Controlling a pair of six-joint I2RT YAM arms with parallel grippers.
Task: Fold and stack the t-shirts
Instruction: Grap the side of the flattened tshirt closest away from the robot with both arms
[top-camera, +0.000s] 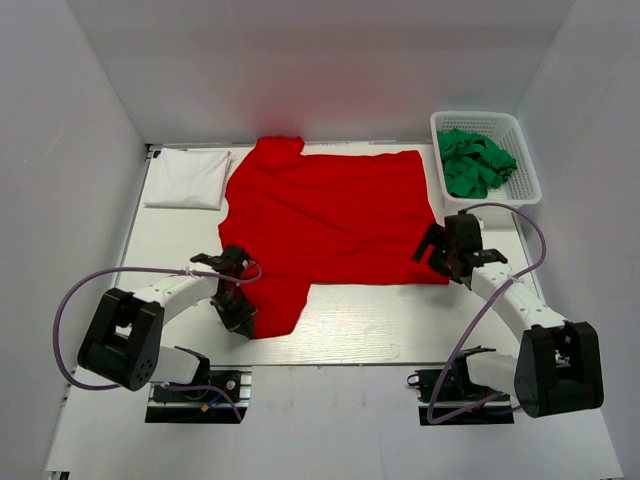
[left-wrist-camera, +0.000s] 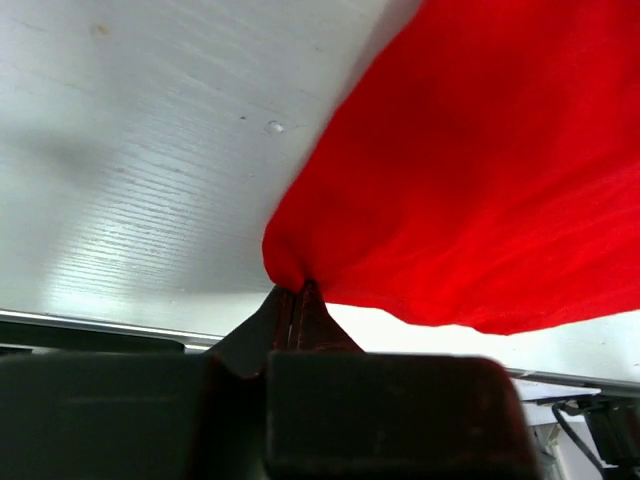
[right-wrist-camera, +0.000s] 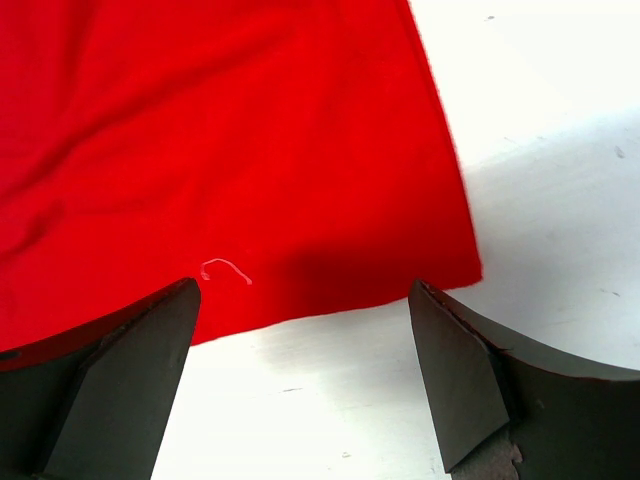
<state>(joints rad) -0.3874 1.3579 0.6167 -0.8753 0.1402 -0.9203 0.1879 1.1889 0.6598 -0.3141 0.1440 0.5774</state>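
Observation:
The red t-shirt (top-camera: 330, 215) lies spread flat across the middle of the table, with a sleeve hanging toward the near left. My left gripper (top-camera: 238, 300) is shut on the edge of that sleeve; in the left wrist view the red t-shirt (left-wrist-camera: 480, 180) is pinched at the gripper's tips (left-wrist-camera: 295, 292) at table level. My right gripper (top-camera: 447, 252) is open and empty, just above the red t-shirt's (right-wrist-camera: 230, 150) near right corner, with its fingers (right-wrist-camera: 140, 370) either side of the hem. A folded white t-shirt (top-camera: 187, 178) lies at the far left. Green t-shirts (top-camera: 474, 162) are bunched in the basket.
A white plastic lattice basket (top-camera: 523, 165) stands at the far right corner. White walls close in the table (top-camera: 380, 320) on three sides. Purple cables loop beside both arms.

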